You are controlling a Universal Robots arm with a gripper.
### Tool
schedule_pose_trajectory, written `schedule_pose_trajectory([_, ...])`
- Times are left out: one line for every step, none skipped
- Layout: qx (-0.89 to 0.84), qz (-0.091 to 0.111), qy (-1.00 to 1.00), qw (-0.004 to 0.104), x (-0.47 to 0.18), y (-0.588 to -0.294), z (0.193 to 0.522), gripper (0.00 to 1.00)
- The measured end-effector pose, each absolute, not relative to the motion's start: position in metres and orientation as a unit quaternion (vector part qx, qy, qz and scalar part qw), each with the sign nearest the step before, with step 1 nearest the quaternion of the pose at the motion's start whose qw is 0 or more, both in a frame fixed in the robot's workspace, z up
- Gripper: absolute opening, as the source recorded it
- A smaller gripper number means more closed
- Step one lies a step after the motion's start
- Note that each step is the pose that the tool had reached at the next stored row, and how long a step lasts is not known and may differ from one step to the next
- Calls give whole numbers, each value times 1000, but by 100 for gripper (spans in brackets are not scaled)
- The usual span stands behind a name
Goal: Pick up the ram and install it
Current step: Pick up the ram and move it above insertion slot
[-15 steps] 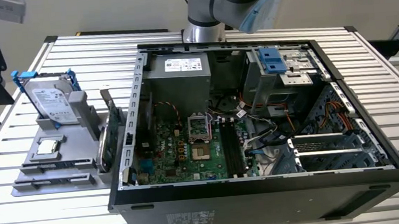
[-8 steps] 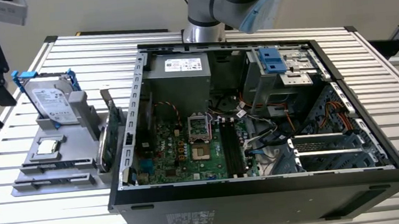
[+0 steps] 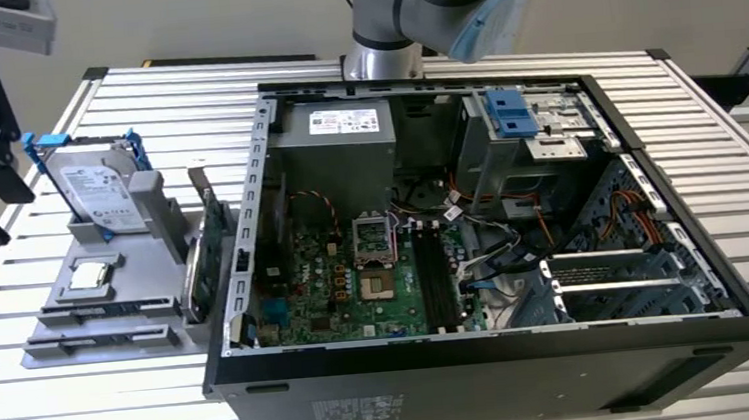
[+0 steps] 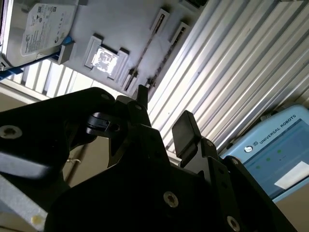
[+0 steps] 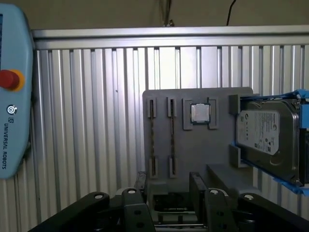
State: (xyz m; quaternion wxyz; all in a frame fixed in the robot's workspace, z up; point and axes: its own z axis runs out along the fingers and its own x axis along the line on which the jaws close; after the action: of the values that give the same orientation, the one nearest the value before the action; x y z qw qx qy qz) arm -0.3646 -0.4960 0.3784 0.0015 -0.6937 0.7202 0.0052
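Your gripper (image 5: 170, 187) hangs above the gray tray (image 5: 193, 154), jaws spread and empty. The ram (image 5: 172, 135) stands on edge in its tray slot, not yet picked up or installed in the computer (image 3: 493, 351).

Soft, even light falls on the metal table (image 3: 108, 391) in the exterior view, and its ribs look pale and bright. Inside the open computer case (image 3: 493, 356) it is darker, with deep shadow in the corners. In the second wrist view the table ribs glare almost white, and the black gripper (image 4: 164, 113) is a dark shape with little detail. In the first wrist view the small chip (image 5: 200, 113) gleams.
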Motion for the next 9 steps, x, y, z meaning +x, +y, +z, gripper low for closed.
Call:
schedule_pose_trajectory([-694,5,720,1,-365,-496,378,100])
schedule_pose_trajectory([-694,4,720,0,-365,-496,377,100])
schedule_pose_trajectory([-694,4,720,0,-365,-496,377,100])
schedule_pose_trajectory([-694,3,720,-1,-365,-495,376,100])
schedule_pose_trajectory([-694,2,720,-1,-365,-495,376,100])
schedule_pose_trajectory([-694,2,720,-2,-365,-495,375,100])
schedule_pose_trajectory([-694,1,720,-3,-365,-495,375,100])
schedule_pose_trajectory([-694,0,720,-3,-365,-495,374,100])
schedule_pose_trajectory([-694,0,720,-4,-365,-494,374,100])
